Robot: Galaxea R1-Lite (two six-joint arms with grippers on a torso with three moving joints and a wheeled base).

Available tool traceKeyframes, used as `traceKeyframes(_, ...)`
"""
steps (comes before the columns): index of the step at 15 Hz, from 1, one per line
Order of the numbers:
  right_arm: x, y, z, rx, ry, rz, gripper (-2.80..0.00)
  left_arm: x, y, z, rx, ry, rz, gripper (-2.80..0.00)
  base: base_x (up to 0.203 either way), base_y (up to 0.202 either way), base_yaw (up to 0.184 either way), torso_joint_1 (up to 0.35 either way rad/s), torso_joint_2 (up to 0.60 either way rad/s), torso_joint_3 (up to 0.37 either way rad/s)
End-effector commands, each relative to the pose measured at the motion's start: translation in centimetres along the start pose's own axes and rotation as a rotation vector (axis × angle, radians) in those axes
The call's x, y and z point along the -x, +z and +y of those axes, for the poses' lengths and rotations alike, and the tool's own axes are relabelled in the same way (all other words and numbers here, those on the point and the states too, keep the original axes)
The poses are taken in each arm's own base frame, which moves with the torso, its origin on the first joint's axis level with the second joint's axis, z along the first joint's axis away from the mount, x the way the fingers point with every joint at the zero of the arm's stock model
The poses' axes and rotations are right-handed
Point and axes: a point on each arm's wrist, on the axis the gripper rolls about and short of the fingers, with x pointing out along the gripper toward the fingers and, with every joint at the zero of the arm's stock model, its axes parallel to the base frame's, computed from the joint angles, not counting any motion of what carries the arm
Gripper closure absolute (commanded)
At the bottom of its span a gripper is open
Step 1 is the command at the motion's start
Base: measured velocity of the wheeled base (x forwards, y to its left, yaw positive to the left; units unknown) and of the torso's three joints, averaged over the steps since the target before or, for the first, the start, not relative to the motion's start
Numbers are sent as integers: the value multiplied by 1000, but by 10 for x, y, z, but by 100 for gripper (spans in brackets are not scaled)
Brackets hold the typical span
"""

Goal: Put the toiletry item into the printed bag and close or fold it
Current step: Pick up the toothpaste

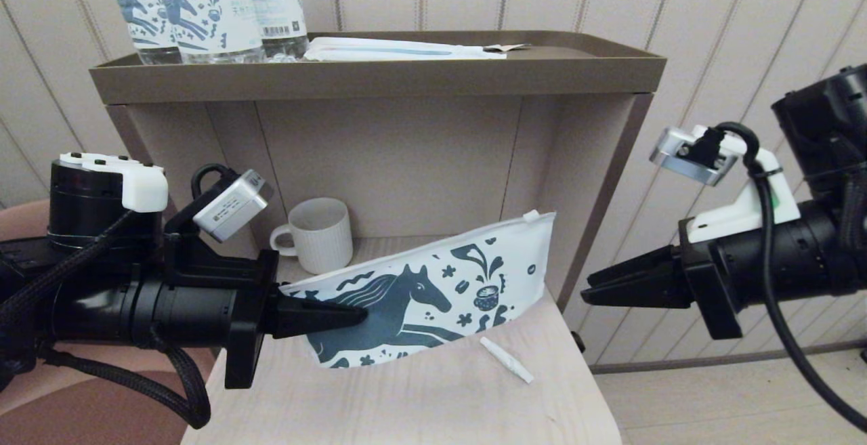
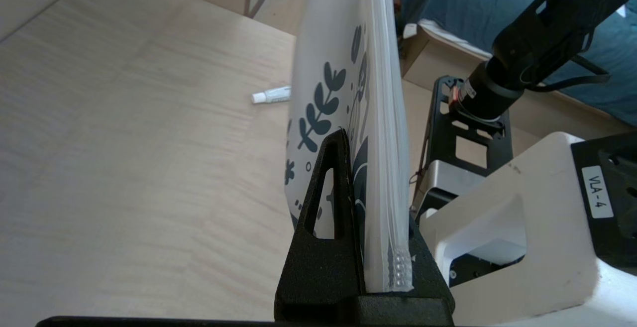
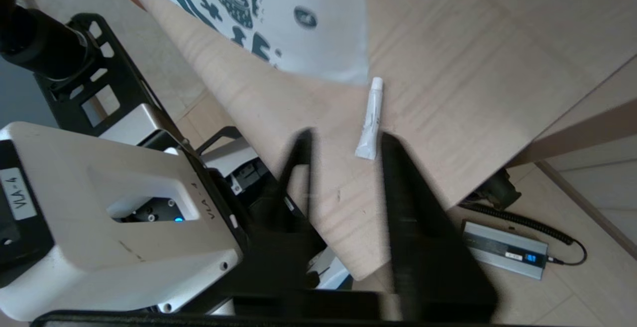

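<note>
- Left hand (image 1: 362, 315): fingers together, clamped on the near-left end of the printed bag (image 1: 433, 289); bag held up on edge, tilted, zip-slider end high toward the shelf unit's right wall.
- Left wrist view: bag (image 2: 343, 93) pinched between the fingers, zip strip running along one side.
- Right hand (image 1: 588, 294): off the tabletop's right edge, well apart from the bag, fingers parted, holding nothing, touching nothing.
- Toiletry item (image 1: 506, 359): flat on the tabletop (image 1: 420, 404), just below the bag's lower right corner, not inside. In the right wrist view it (image 3: 371, 119) lies ahead of the parted fingers.
- Surface: pale wood tabletop under a brown shelf unit (image 1: 379, 79); white ribbed mug (image 1: 318, 235) at the back.
- Shelf top: clear bottles (image 1: 203, 11) with horse-print labels, long flat white packet (image 1: 399, 49).
- Room: striped wall panels behind.
</note>
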Motion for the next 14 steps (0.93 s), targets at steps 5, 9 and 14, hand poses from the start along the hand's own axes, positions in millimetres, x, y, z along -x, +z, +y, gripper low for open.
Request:
traceKeyframes(5,-3,1,-1,1,9,7,0,0,-2,-1,1,-10,2,0,0,0,0,0,0,0)
traceKeyframes(9,-7,-3,-2,7,14,15,0,1,-1,-2,-2,-9,0,0,0,0,0,0,0,0)
traceKeyframes(14,-13,-2,-3,70,14,-46,-280,0,0,-11,-17,-36,-1,0,0,0,0,0,0,0)
